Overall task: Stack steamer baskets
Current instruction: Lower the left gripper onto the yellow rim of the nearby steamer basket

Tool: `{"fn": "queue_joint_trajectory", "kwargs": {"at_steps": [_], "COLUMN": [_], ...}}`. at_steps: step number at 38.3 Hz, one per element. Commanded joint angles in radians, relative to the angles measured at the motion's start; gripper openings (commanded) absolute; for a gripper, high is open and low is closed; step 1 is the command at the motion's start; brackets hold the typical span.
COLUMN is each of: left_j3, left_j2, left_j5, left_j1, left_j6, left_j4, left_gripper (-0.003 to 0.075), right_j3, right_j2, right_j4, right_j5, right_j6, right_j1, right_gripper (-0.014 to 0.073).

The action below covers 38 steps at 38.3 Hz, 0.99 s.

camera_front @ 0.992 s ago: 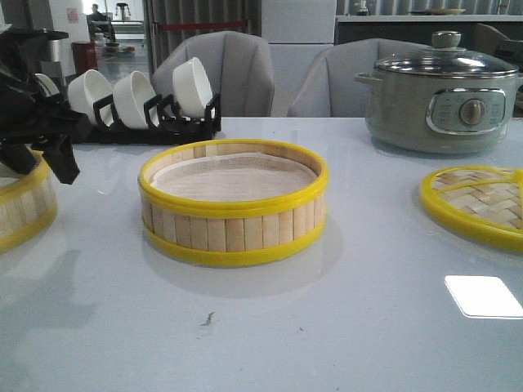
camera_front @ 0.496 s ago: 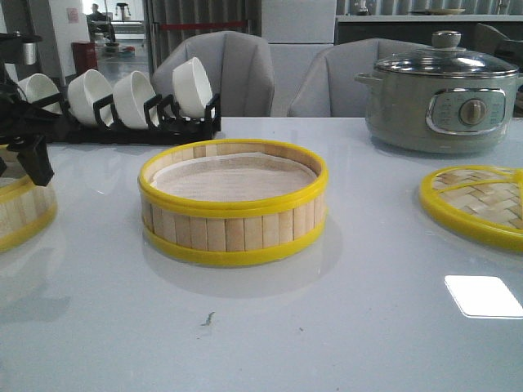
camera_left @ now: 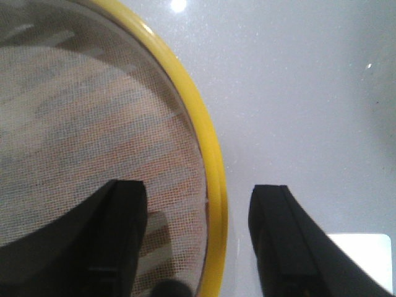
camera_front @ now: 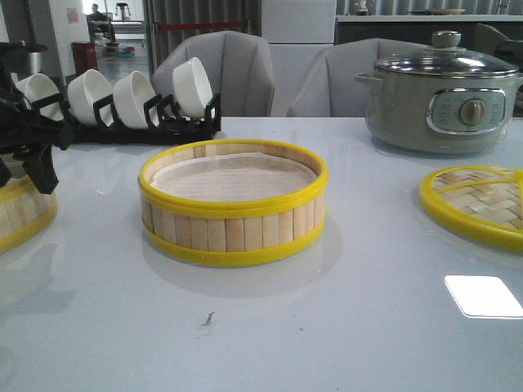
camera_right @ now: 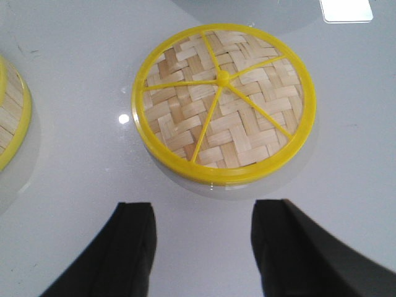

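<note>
One steamer basket (camera_front: 233, 204), pale slats with yellow rims and a white liner, stands mid-table. A second steamer basket (camera_front: 18, 216) is cut off by the far left edge. My left gripper (camera_front: 23, 173) hangs over that left basket. In the left wrist view the left gripper (camera_left: 198, 238) is open and straddles the yellow rim (camera_left: 213, 179): one finger is over the white liner (camera_left: 93, 124), the other is outside over the table. My right gripper (camera_right: 204, 247) is open and empty above bare table, near the woven lid (camera_right: 224, 102).
A grey-green electric pot (camera_front: 445, 94) with a glass lid stands at the back right. The flat woven lid (camera_front: 478, 204) lies at the right edge. A black rack with white bowls (camera_front: 135, 102) sits at the back left. The centre basket's edge (camera_right: 12, 117) shows in the right wrist view.
My left gripper has moved left, away from the centre basket, and settled slightly lower over the left basket's rim. Both baskets and the lid have stayed put.
</note>
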Motion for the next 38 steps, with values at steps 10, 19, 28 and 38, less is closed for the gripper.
{"fn": "queue_joint_trajectory", "kwargs": {"at_steps": [10, 19, 28, 38], "left_j3": [-0.030, -0.030, -0.028, -0.028], "left_j2": [-0.030, -0.003, -0.001, -0.001], "left_j5": [-0.066, -0.050, -0.046, -0.032], "left_j1": [0.000, 0.000, 0.000, 0.000], "left_j6": [-0.010, -0.010, -0.010, -0.010], "left_j4": [-0.007, -0.007, -0.013, -0.013], "left_gripper": [0.0424, 0.0424, 0.0418, 0.0076], "right_j3": [-0.035, -0.035, -0.035, -0.035], "right_j2": [-0.006, -0.006, -0.006, -0.006], "right_j4": [0.000, 0.000, 0.000, 0.000], "right_j5": [-0.065, -0.069, -0.069, -0.070], "right_j6": [-0.005, -0.005, -0.005, -0.005], "right_j1": [0.000, 0.000, 0.000, 0.000], "right_gripper": [0.0465, 0.0465, 0.0465, 0.0465]}}
